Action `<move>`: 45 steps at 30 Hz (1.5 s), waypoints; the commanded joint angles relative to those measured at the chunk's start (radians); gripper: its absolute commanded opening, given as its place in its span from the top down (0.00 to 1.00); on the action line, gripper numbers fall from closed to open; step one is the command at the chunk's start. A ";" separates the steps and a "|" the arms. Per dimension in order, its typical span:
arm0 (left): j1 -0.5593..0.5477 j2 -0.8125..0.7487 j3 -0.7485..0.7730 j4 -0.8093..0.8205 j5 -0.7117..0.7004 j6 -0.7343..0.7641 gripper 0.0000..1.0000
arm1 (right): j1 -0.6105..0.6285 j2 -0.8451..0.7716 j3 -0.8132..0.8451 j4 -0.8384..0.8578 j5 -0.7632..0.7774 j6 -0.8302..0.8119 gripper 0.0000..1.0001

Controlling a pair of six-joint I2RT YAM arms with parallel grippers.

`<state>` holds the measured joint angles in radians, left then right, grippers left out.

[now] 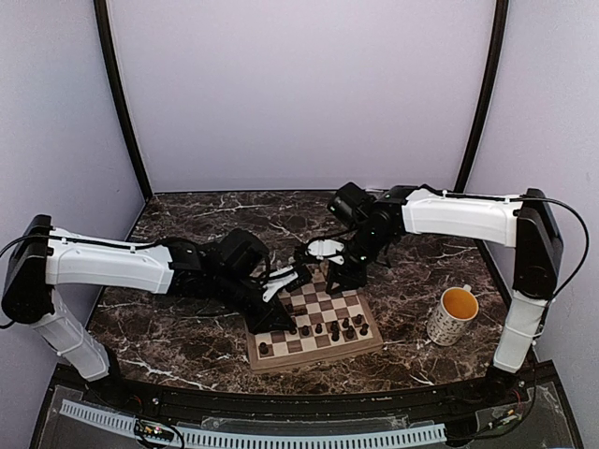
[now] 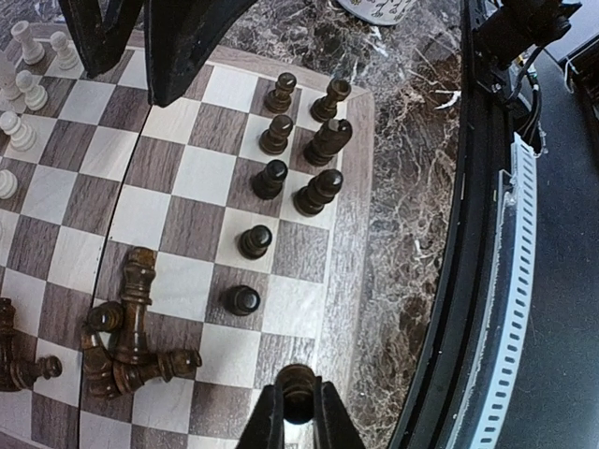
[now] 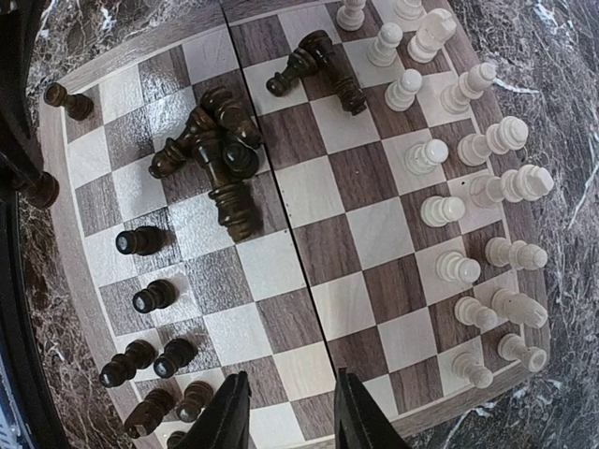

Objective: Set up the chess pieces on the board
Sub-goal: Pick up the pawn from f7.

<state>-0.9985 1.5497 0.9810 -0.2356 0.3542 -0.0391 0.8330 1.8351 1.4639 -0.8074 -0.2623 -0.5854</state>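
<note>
Left claw [image 2: 298, 400] clenched on 1 dark piece [image 2: 298, 382], probably pawn, upright over board [image 2: 354, 234] edge row. Right claw [image 3: 285, 404] released, empty; fallen dark heap [image 3: 217, 150] at 11 o'clock.

One board [image 1: 311, 361], one mug [image 1: 453, 320], about sixteen pale pieces [image 3: 440, 210] and about sixteen dark pieces [image 3: 140, 241].
</note>
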 commanded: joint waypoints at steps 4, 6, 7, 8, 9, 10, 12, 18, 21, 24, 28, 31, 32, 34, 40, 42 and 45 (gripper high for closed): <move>-0.021 0.068 0.049 -0.035 -0.072 0.056 0.95 | -0.014 -0.045 -0.013 0.030 0.028 0.013 0.68; -0.020 0.074 0.043 -0.026 -0.079 0.054 0.95 | -0.019 -0.057 -0.029 0.037 0.025 0.009 0.68; -0.020 0.074 0.036 -0.015 -0.084 0.054 0.95 | -0.023 -0.066 -0.038 0.041 0.022 0.009 0.68; -0.020 0.075 0.033 -0.009 -0.090 0.052 0.95 | -0.026 -0.078 -0.047 0.045 0.019 0.007 0.68; -0.020 0.077 0.031 -0.003 -0.097 0.053 0.95 | -0.031 -0.087 -0.053 0.049 0.016 0.007 0.68; -0.020 0.081 0.030 -0.003 -0.106 0.053 0.94 | -0.035 -0.097 -0.059 0.051 0.014 0.008 0.68; -0.020 0.088 0.032 0.000 -0.116 0.054 0.94 | -0.041 -0.103 -0.062 0.053 0.014 0.008 0.67; -0.020 0.114 0.042 -0.001 -0.140 0.058 0.94 | -0.049 -0.103 -0.060 0.052 0.011 0.009 0.67; -0.020 0.123 0.045 0.004 -0.140 0.057 0.94 | -0.049 -0.101 -0.059 0.053 0.010 0.009 0.67; -0.020 0.130 0.049 0.005 -0.137 0.057 0.94 | -0.051 -0.098 -0.057 0.052 0.010 0.009 0.67; -0.020 0.141 0.054 0.007 -0.131 0.059 0.93 | -0.051 -0.097 -0.060 0.051 0.010 0.008 0.67; -0.020 0.146 0.055 0.005 -0.124 0.061 0.92 | -0.051 -0.096 -0.060 0.053 0.012 0.007 0.67; -0.020 0.147 0.057 0.005 -0.123 0.061 0.91 | -0.051 -0.096 -0.060 0.054 0.011 0.007 0.67; -0.020 0.148 0.056 0.006 -0.121 0.059 0.90 | -0.051 -0.092 -0.058 0.053 0.010 0.007 0.67; -0.020 0.149 0.059 0.000 -0.116 0.059 0.82 | -0.051 -0.084 -0.048 0.045 0.008 0.006 0.67; -0.020 0.143 0.057 -0.002 -0.110 0.060 0.77 | -0.051 -0.085 -0.047 0.044 0.008 0.006 0.67; -0.020 0.127 0.055 -0.009 -0.089 0.067 0.72 | -0.051 -0.086 -0.045 0.043 0.008 0.005 0.67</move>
<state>-1.0138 1.7000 1.0168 -0.2337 0.2306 0.0147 0.7891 1.7557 1.4082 -0.7776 -0.2428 -0.5846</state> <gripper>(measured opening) 0.256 0.328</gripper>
